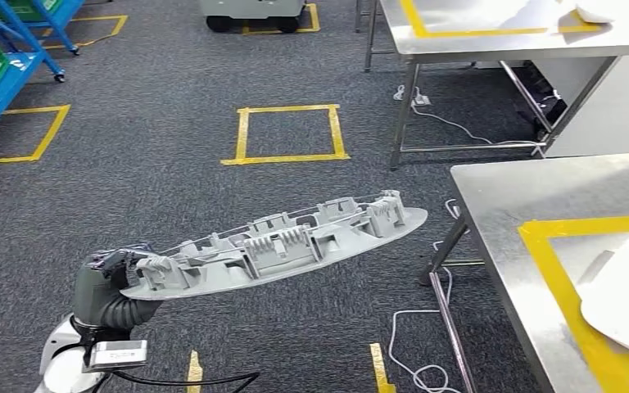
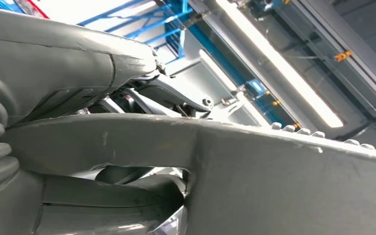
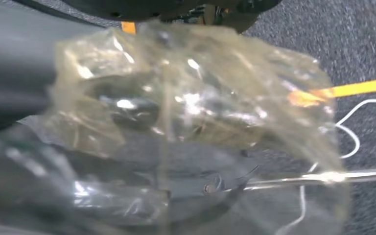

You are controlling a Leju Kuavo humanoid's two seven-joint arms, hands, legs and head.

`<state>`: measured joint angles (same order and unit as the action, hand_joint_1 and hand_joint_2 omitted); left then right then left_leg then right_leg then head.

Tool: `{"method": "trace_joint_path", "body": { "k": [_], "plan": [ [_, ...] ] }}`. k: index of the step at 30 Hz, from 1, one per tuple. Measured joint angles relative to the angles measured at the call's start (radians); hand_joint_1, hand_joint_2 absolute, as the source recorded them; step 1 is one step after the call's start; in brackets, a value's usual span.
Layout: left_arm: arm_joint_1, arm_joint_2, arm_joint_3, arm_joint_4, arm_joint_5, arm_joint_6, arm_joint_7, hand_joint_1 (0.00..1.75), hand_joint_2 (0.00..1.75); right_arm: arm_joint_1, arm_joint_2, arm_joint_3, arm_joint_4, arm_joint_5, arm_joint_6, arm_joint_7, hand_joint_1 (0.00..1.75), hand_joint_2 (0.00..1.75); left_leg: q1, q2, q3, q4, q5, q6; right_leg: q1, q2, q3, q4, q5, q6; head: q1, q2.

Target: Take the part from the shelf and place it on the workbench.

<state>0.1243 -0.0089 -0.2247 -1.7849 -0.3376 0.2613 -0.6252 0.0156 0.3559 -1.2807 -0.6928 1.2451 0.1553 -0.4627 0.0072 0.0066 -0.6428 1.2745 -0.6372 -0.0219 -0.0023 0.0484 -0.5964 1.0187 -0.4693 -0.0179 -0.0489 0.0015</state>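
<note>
Part (image 1: 282, 250) — long, grey, ribbed with clips — is held tilted above the carpet, short of the workbench (image 1: 508, 196). One end is gripped by the left hand (image 1: 131, 268); the right hand's (image 3: 142, 127) state cannot be told — it is wrapped in clear film.

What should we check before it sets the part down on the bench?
1. Left robot hand grips the long grey plastic part at one end: ok.
2. Part level: not ok, the far end rides higher.
3. Steel workbench lies to the right; the part is not yet over it: not ok.
4. Yellow-taped area: partly taken by a white object: not ok.
5. Right robot hand state: cannot tell, wrapped in clear plastic.
</note>
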Motion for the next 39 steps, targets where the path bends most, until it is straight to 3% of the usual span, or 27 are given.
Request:
{"method": "trace_joint_path", "body": {
  "k": [2, 4, 6, 8, 10, 12, 14, 15, 16, 18, 20, 21, 23, 25, 27, 28, 29, 30, 31, 32, 34, 36, 38, 39],
  "plan": [
    [0.0, 0.001, 0.0, -0.001, 0.0, 0.0, 0.0, 1.75, 1.75, 0.001, 0.0, -0.001, 0.0, 0.0, 0.0, 0.0, 0.0, 0.0, -0.001, -0.016, 0.039, -0.093, 0.072, 0.011, 0.002, 0.026, 0.001, 0.0, 0.002, 0.0, 0.0, 0.0],
    [-0.001, 0.002, -0.001, -0.003, 0.001, 0.0, 0.0, 1.75, 1.75, 0.0, 0.001, -0.001, 0.0, 0.0, 0.0, 0.0, 0.0, 0.0, -0.002, -0.066, 0.093, -0.217, 0.127, 0.023, 0.002, 0.05, -0.001, 0.002, 0.005, 0.004, 0.001, 0.0],
    [-0.002, 0.003, -0.002, -0.005, 0.001, 0.001, 0.0, 1.75, 1.75, -0.001, 0.002, -0.002, 0.0, 0.0, 0.001, -0.001, 0.0, 0.0, -0.004, -0.094, 0.112, -0.267, 0.134, 0.029, -0.004, 0.071, -0.012, 0.002, 0.012, 0.016, -0.001, 0.0],
    [-0.002, 0.004, -0.004, -0.007, 0.002, 0.002, 0.0, 1.75, 1.75, 0.001, 0.002, -0.004, 0.0, 0.001, 0.001, -0.001, 0.0, 0.0, -0.005, -0.074, 0.114, -0.282, 0.139, 0.033, -0.008, 0.086, -0.024, 0.001, 0.018, 0.029, -0.002, 0.0],
    [-0.003, 0.004, -0.009, -0.01, 0.004, 0.008, 0.0, 1.75, 1.75, 0.002, 0.002, -0.007, 0.0, 0.002, 0.001, -0.001, 0.0, 0.0, -0.003, -0.046, 0.12, -0.299, 0.149, 0.04, -0.004, 0.047, -0.048, 0.036, -0.006, 0.037, 0.001, 0.0],
    [-0.004, 0.006, -0.015, -0.013, 0.013, 0.025, 0.0, 1.75, 1.75, -0.001, 0.002, -0.009, 0.0, 0.008, 0.001, -0.002, 0.0, 0.0, -0.003, -0.016, 0.121, -0.306, 0.152, 0.044, -0.002, -0.015, -0.101, 0.146, -0.07, 0.043, 0.004, 0.0],
    [-0.005, 0.01, -0.025, -0.013, 0.023, 0.047, 0.0, 1.75, 1.75, -0.004, 0.002, -0.01, 0.001, 0.018, 0.001, -0.004, 0.0, 0.0, -0.006, 0.016, 0.12, -0.305, 0.152, 0.046, -0.006, -0.038, -0.15, 0.258, -0.116, 0.051, 0.005, 0.0],
    [-0.006, 0.013, -0.031, -0.014, 0.026, 0.058, 0.0, 1.75, 1.75, -0.004, 0.002, -0.012, 0.001, 0.023, 0.001, -0.005, 0.0, 0.0, -0.006, 0.03, 0.12, -0.305, 0.151, 0.045, -0.008, -0.043, -0.151, 0.269, -0.114, 0.054, 0.005, 0.0],
    [-0.008, 0.017, -0.039, -0.014, 0.027, 0.067, 0.0, 1.75, 1.75, -0.004, 0.002, -0.014, 0.001, 0.028, 0.001, -0.006, 0.0, 0.0, -0.006, 0.043, 0.12, -0.304, 0.15, 0.044, -0.01, -0.048, -0.13, 0.24, -0.094, 0.056, 0.005, 0.0],
    [-0.014, 0.024, -0.056, -0.018, 0.02, 0.088, 0.0, 1.75, 1.75, -0.005, 0.002, -0.018, 0.001, 0.037, 0.001, -0.007, 0.0, 0.0, -0.007, 0.065, 0.123, -0.302, 0.145, 0.037, -0.009, -0.081, -0.045, 0.1, -0.041, 0.057, 0.006, 0.0],
    [-0.023, 0.033, -0.072, -0.022, -0.003, 0.111, 0.0, 1.75, 1.75, -0.01, 0.002, -0.021, 0.003, 0.043, -0.001, -0.009, 0.0, 0.0, -0.011, 0.081, 0.125, -0.296, 0.14, 0.027, -0.006, -0.105, 0.014, 0.002, -0.018, 0.046, 0.004, 0.0],
    [-0.028, 0.039, -0.081, -0.023, -0.015, 0.124, 0.0, 1.75, 1.75, -0.013, 0.001, -0.022, 0.004, 0.046, -0.002, -0.01, 0.0, 0.0, -0.014, 0.089, 0.126, -0.294, 0.138, 0.023, -0.003, -0.106, 0.021, -0.01, -0.02, 0.039, 0.003, 0.0],
    [-0.037, 0.049, -0.1, -0.025, -0.028, 0.147, 0.0, 1.75, 1.75, -0.014, 0.001, -0.028, 0.007, 0.052, -0.006, -0.011, 0.0, 0.0, -0.012, 0.098, 0.127, -0.292, 0.135, 0.014, -0.002, -0.086, 0.019, -0.01, -0.016, 0.024, 0.002, 0.0],
    [-0.045, 0.058, -0.115, -0.029, -0.031, 0.16, 0.0, 1.75, 1.75, -0.014, 0.001, -0.032, 0.008, 0.055, -0.01, -0.012, 0.0, 0.0, -0.006, 0.066, 0.116, -0.262, 0.108, 0.004, -0.005, -0.068, 0.019, -0.013, -0.012, 0.012, 0.0, 0.0],
    [-0.047, 0.066, -0.123, -0.032, -0.031, 0.164, 0.0, 1.75, 1.75, -0.017, 0.001, -0.033, 0.01, 0.056, -0.012, -0.013, 0.0, 0.0, -0.002, 0.018, 0.071, -0.152, 0.045, -0.003, -0.007, -0.048, 0.019, -0.014, -0.009, 0.004, -0.003, 0.0],
    [-0.047, 0.07, -0.126, -0.033, -0.031, 0.165, 0.0, 1.75, 1.75, -0.018, 0.001, -0.033, 0.011, 0.056, -0.012, -0.014, 0.0, 0.0, -0.001, 0.007, 0.037, -0.078, 0.012, -0.004, -0.006, -0.036, 0.019, -0.014, -0.009, 0.002, -0.004, 0.0],
    [-0.047, 0.074, -0.128, -0.033, -0.031, 0.165, 0.0, 1.75, 1.75, -0.019, 0.001, -0.033, 0.012, 0.056, -0.011, -0.015, 0.0, 0.0, -0.001, 0.003, 0.007, -0.017, -0.006, -0.003, -0.005, -0.023, 0.019, -0.014, -0.008, 0.001, -0.004, 0.0],
    [-0.047, 0.077, -0.131, -0.033, -0.031, 0.166, 0.0, 1.75, 1.75, -0.019, 0.0, -0.033, 0.014, 0.056, -0.011, -0.015, 0.0, 0.0, -0.001, 0.001, -0.009, 0.012, -0.005, -0.002, -0.004, -0.01, 0.02, -0.014, -0.008, 0.0, -0.004, 0.0],
    [-0.048, 0.08, -0.134, -0.033, -0.029, 0.169, 0.0, 1.75, 1.75, -0.018, 0.0, -0.033, 0.014, 0.057, -0.012, -0.015, 0.0, 0.0, -0.001, -0.001, -0.008, 0.001, 0.017, 0.001, -0.003, 0.004, 0.021, -0.013, -0.008, 0.0, -0.004, 0.0],
    [-0.049, 0.083, -0.139, -0.035, -0.024, 0.179, 0.0, 1.75, 1.75, -0.018, 0.0, -0.033, 0.015, 0.057, -0.012, -0.015, 0.0, 0.0, -0.001, -0.007, 0.012, -0.05, 0.055, 0.005, -0.003, 0.018, 0.022, -0.013, -0.008, 0.0, -0.004, 0.0],
    [-0.054, 0.091, -0.153, -0.045, 0.0, 0.216, 0.0, 1.75, 1.75, -0.019, 0.0, -0.033, 0.019, 0.061, -0.015, -0.016, 0.0, 0.0, 0.0, -0.045, 0.068, -0.184, 0.129, 0.015, -0.002, 0.044, 0.022, -0.011, -0.007, 0.003, -0.003, 0.0],
    [-0.067, 0.1, -0.172, -0.066, 0.036, 0.261, 0.0, 1.75, 1.75, -0.021, -0.001, -0.034, 0.025, 0.068, -0.019, -0.017, 0.0, 0.0, 0.001, -0.076, 0.098, -0.261, 0.149, 0.022, -0.003, 0.065, 0.012, -0.007, -0.003, 0.011, -0.004, 0.0],
    [-0.083, 0.106, -0.19, -0.092, 0.064, 0.287, 0.0, 1.75, 1.75, -0.021, -0.002, -0.035, 0.032, 0.073, -0.023, -0.018, 0.0, 0.0, 0.002, -0.067, 0.101, -0.277, 0.145, 0.026, -0.004, 0.083, -0.002, -0.009, 0.003, 0.025, -0.004, 0.0],
    [-0.09, 0.109, -0.199, -0.104, 0.073, 0.293, 0.0, 1.75, 1.75, -0.02, -0.004, -0.037, 0.036, 0.074, -0.026, -0.018, 0.0, 0.0, 0.003, -0.056, 0.101, -0.283, 0.148, 0.029, -0.004, 0.077, -0.009, -0.005, 0.001, 0.03, -0.003, 0.0]
  ]
}}
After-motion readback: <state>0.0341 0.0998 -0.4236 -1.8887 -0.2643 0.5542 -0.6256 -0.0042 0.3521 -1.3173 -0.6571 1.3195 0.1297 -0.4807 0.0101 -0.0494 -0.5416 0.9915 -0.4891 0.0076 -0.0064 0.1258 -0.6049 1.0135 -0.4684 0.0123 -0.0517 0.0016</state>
